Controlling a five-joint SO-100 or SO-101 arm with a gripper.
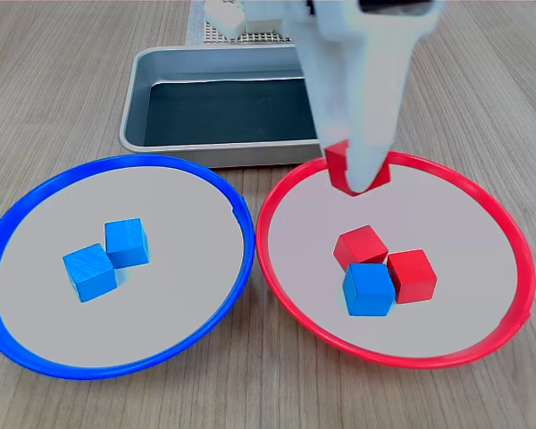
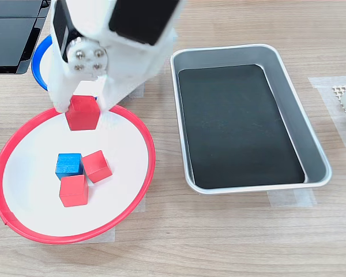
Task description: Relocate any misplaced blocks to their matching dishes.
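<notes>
On the first exterior view's left, the blue-rimmed dish (image 1: 116, 174) holds two blue cubes (image 1: 107, 257) that touch each other at one corner. Behind the dishes sits the grey metal tray (image 1: 152, 67) (dark liner inside). To the right, the gripper (image 1: 357, 174) hangs above the far edge of the red-rimmed dish (image 1: 482, 201), its jaws clamped on a red cube (image 1: 339, 161) held clear of the dish surface. Below it, near the dish centre, three cubes lie clustered and touching: a red cube at the back (image 1: 360, 246), another red cube on the right (image 1: 413, 275), and the misplaced blue cube (image 1: 368, 290) at the front. The dishes and tray rest on the wooden table (image 1: 54, 80).
</notes>
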